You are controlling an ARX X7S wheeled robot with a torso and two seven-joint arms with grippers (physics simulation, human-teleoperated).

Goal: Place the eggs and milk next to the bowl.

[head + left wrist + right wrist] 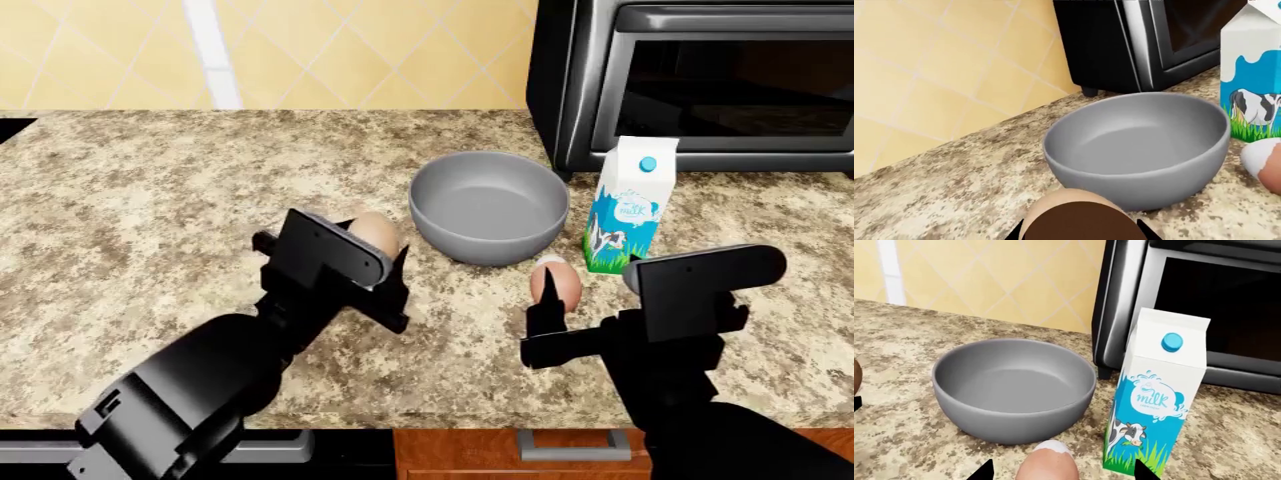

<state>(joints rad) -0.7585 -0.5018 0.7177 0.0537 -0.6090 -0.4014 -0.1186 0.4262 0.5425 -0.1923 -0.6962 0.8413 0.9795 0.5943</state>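
A speckled granite surface (pixel 147 190) runs in front of a yellow tiled wall (pixel 347 50), with a black and silver oven (pixel 707 80) standing at the back right. A grey bowl (pixel 487 205) sits upright near the middle of the surface, just in front of the oven's left corner. The milk (pixel 630 208) stands upright just right of the bowl, close to it but not touching, its blue cap facing forward.

The left claw (pixel 378 268) sits just left of the bowl and pinches one egg (pixel 372 233) between its fingers. In the left wrist view this egg fills the lower edge, right beside the bowl's outer wall. Whether the egg rests on the surface cannot be told.

The right claw (pixel 547 328) is in front of the bowl and the milk. A second egg (pixel 557 284), with a pale patch on top, stands between its dark fingertips, near the bowl's front right side and just in front of the milk. The fingertips flank this egg, but whether they press on it cannot be told.
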